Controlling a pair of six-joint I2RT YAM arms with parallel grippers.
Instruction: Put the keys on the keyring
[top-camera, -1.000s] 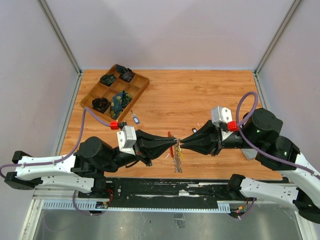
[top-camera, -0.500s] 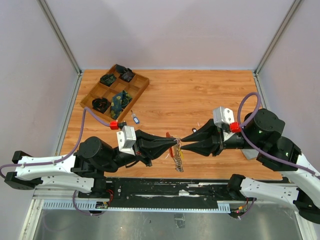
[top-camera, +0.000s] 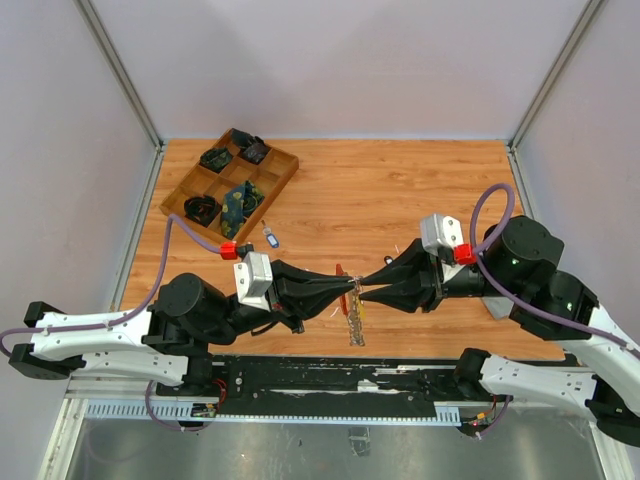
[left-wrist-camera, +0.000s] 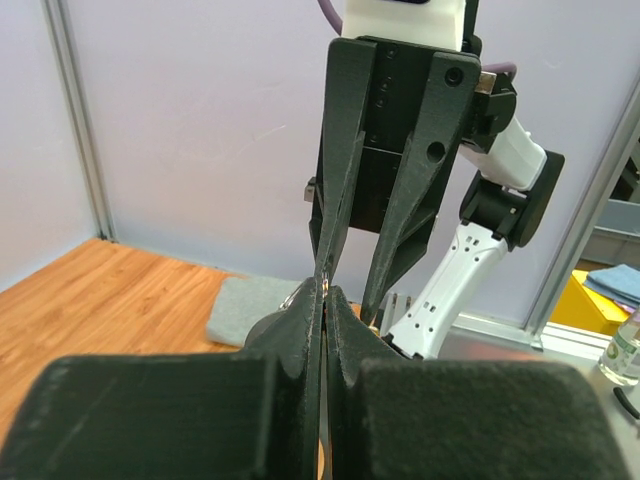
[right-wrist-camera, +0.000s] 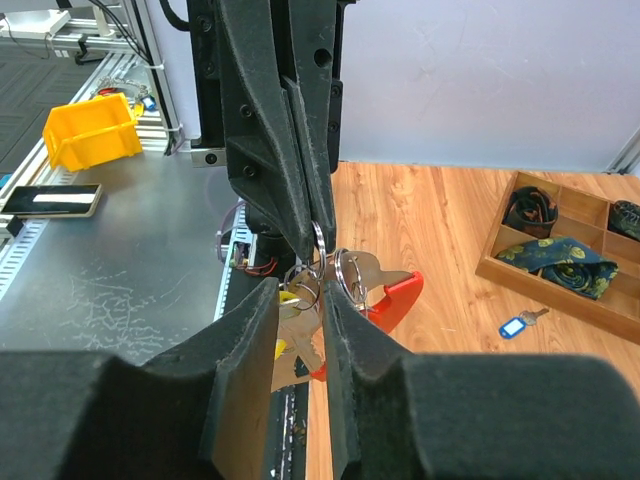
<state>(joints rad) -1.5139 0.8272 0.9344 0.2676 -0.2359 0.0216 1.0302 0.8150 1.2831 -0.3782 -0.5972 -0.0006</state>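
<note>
The keyring (top-camera: 352, 318) hangs above the table's near edge, between the two gripper tips. Its curved red plastic part (right-wrist-camera: 395, 298) and silver rings (right-wrist-camera: 345, 270) show in the right wrist view. My left gripper (top-camera: 349, 291) is shut on one thin silver ring (left-wrist-camera: 326, 288) of it. My right gripper (right-wrist-camera: 299, 284) faces it tip to tip and stands open. A yellow-headed key (right-wrist-camera: 290, 297) and a plain silver blade hang in the gap between its fingers. I cannot tell whether the fingers touch them. A bit of red shows below the blade.
A wooden compartment tray (top-camera: 197, 168) with dark items stands at the back left. A small key with a blue tag (top-camera: 269, 237) lies on the table beside it. A grey pad (top-camera: 497, 308) lies under the right arm.
The right gripper's jaws have parted; a second ago they looked shut at the ring. The left gripper has kept its hold and place.
</note>
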